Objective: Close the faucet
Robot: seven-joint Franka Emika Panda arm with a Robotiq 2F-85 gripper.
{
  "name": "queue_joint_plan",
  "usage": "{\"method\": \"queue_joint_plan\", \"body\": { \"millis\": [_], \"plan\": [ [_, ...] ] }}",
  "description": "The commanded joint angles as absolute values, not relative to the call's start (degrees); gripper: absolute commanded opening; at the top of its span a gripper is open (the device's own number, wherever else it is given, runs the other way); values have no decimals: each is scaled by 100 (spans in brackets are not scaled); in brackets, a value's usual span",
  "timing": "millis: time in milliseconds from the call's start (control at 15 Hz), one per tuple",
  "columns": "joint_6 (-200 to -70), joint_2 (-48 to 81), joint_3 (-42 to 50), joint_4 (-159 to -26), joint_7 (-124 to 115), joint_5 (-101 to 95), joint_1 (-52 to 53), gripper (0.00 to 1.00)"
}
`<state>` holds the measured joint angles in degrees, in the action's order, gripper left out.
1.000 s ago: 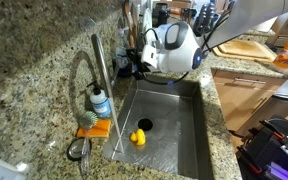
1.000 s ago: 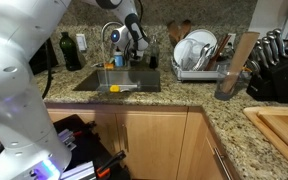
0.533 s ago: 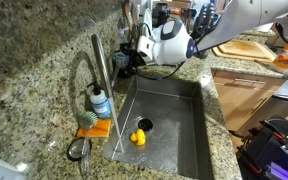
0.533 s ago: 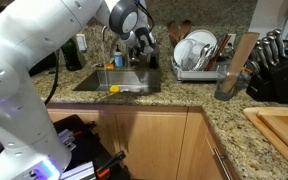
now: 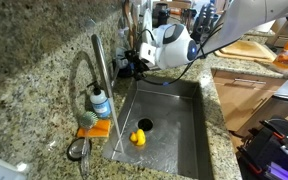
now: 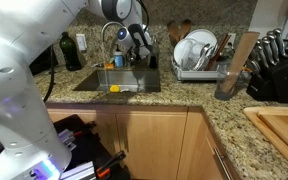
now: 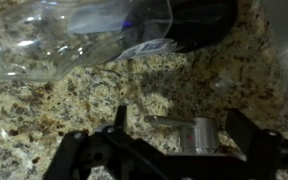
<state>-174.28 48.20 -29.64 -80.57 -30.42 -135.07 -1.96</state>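
The faucet (image 5: 101, 70) is a tall brushed-silver gooseneck that rises at the sink's back edge; it also shows in an exterior view (image 6: 107, 40). Its short silver lever handle (image 7: 184, 130) sits on the granite counter in the wrist view. My gripper (image 7: 179, 125) is open, with one dark finger on each side of the handle and not clamped on it. In both exterior views the gripper (image 5: 132, 66) (image 6: 140, 46) is low at the counter behind the sink, next to the faucet.
A clear soap bottle (image 5: 101, 103) and an orange sponge (image 5: 94, 128) stand by the faucet's base. A yellow rubber duck (image 5: 137, 138) lies in the steel sink (image 5: 174, 120). A dish rack (image 6: 194, 50), a knife block (image 6: 269, 65) and a cutting board (image 5: 246, 47) stand further along the counter.
The arm's upper links have swung a little back and forth. The gripper has stayed low by the handle behind the sink, open throughout.
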Motion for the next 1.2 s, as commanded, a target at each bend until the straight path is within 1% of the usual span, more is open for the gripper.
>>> {"method": "queue_joint_plan", "body": {
  "millis": [0, 133, 267, 333, 400, 733, 1133],
  "plan": [
    [-17378, 4984, -3142, -7844, -3145, -13805, -269, 100],
    [-17193, 5589, -3687, -7126, -3451, -14827, -487, 100],
    [-16886, 5973, -3926, -6710, -3717, -15651, -496, 100],
    [-16789, 6266, -4038, -6308, -2873, -15089, -430, 100],
    [-16918, 5650, -3712, -7030, -3541, -15085, -431, 100],
    [-16893, 5809, -3756, -6885, -3427, -14981, -408, 100],
    [-17359, 6343, -3812, -5988, -2751, -14948, 158, 100]
  ]
}}
